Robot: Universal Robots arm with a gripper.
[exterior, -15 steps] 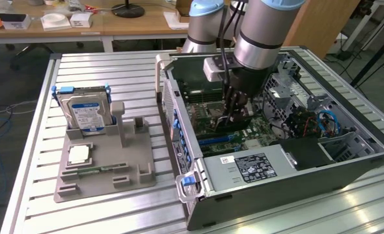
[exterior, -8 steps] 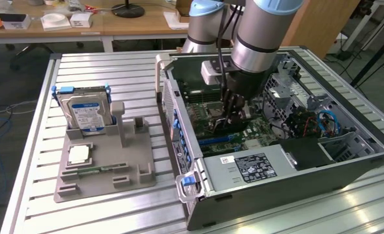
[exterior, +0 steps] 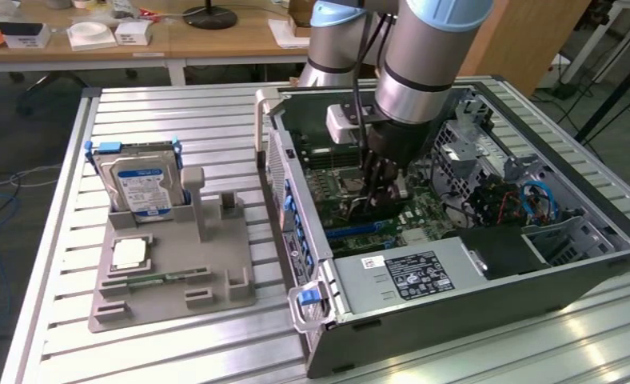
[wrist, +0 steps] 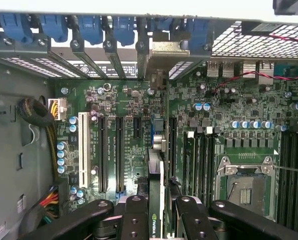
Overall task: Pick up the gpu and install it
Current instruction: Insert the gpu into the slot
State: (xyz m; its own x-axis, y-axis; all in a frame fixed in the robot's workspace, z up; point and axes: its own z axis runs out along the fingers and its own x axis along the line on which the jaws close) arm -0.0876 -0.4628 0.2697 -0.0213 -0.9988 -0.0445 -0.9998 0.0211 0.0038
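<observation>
GPU card (wrist: 156,200) is pinched edge-on between the tool's (wrist: 156,212) black fingers (wrist: 133,217), standing upright above the motherboard (wrist: 123,135) inside the open computer case (exterior: 571,264). The arm (exterior: 427,56) reaches straight down into the case, wrist vertical, with the tool (exterior: 377,188) low over the board.

The wrist view shows the card's thin green edge running away from the tool toward the rear slot brackets (wrist: 108,45), its silver end bracket (wrist: 169,50) up against that row, and the expansion slots (wrist: 101,150) lying alongside it; whether the card is seated in a slot cannot be told.

The exterior view shows the surroundings: the case lies on the slatted worktop (exterior: 165,112), with a grey parts holder (exterior: 177,276) well apart on the exterior view's left, carrying a hard drive (exterior: 139,180) stood upright.
</observation>
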